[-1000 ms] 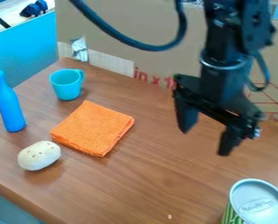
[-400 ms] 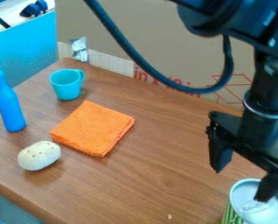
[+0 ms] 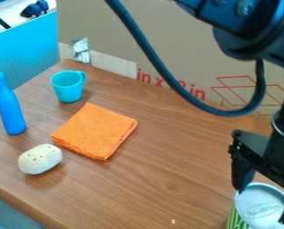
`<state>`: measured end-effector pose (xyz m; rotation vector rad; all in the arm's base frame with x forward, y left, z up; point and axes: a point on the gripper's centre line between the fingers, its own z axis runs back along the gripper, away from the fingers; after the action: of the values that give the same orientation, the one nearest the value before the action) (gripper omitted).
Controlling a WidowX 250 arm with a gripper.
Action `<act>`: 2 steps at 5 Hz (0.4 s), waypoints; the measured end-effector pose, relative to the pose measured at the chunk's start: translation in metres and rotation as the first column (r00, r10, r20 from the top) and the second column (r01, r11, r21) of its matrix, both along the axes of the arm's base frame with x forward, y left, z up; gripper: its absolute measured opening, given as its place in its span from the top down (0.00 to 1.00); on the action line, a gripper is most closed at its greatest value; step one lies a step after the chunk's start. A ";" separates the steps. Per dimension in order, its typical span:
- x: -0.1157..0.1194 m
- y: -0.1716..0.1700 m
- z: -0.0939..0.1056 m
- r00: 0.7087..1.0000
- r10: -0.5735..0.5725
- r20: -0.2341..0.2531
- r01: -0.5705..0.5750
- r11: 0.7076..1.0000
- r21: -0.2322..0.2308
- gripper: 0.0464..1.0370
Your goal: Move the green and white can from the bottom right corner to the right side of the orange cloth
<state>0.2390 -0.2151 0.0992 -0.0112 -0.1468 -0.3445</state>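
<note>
can (image 3: pixel 250 214), rim near wide-open jaws, nothing in grip, well apart from the orange cloth (image 3: pixel 95 131)

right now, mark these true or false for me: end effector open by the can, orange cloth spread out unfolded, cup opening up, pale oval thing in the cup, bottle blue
1. The end effector is open by the can. True.
2. The orange cloth is spread out unfolded. False: the orange cloth is folded.
3. The cup has its opening up. True.
4. The pale oval thing is in the cup. False: the pale oval thing is on the table.
5. The bottle is blue. True.
</note>
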 end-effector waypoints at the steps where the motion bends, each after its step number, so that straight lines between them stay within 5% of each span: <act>1: 0.004 -0.007 -0.002 1.000 0.024 0.015 -0.024 0.999 0.032 0.04; 2: 0.007 -0.008 -0.010 0.999 0.031 0.014 -0.031 0.999 0.034 0.04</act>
<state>0.2458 -0.2228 0.0895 0.0273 -0.1538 -0.3161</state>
